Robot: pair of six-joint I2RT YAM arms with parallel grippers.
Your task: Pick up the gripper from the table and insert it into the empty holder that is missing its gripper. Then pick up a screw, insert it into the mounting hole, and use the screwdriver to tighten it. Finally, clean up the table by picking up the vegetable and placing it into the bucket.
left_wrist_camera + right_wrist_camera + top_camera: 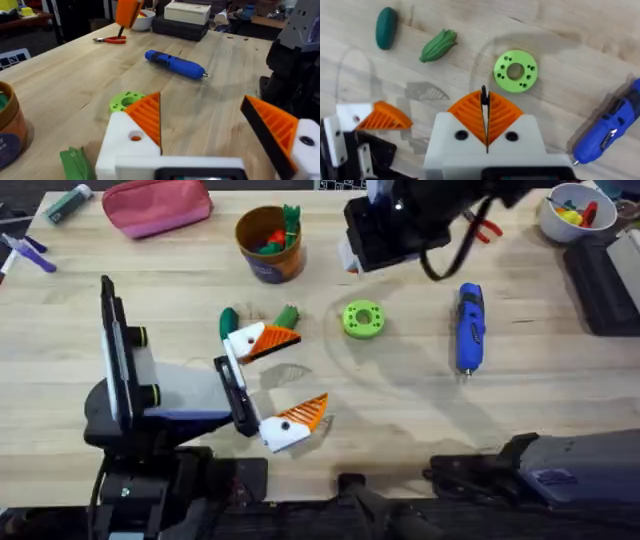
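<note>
My left gripper (308,375) (200,100) lies low over the table, open wide, with an orange ribbed gripper piece on each white finger. One orange gripper piece (148,117) sits in its white holder (120,150), whose mounting hole (135,136) shows orange. My right gripper (350,260) (484,95) hangs high near the bucket (270,242), shut on a thin dark screw (483,92). The blue screwdriver (470,327) (175,64) lies at the right. Two green vegetables (288,315) (228,320) lie beside the left gripper's far finger.
A green disc (362,319) (515,70) lies between the vegetables and the screwdriver. Red pliers (485,228) and a white bowl (575,210) are at the back right, beside a black box (605,280). A pink pouch (157,205) and pens sit back left.
</note>
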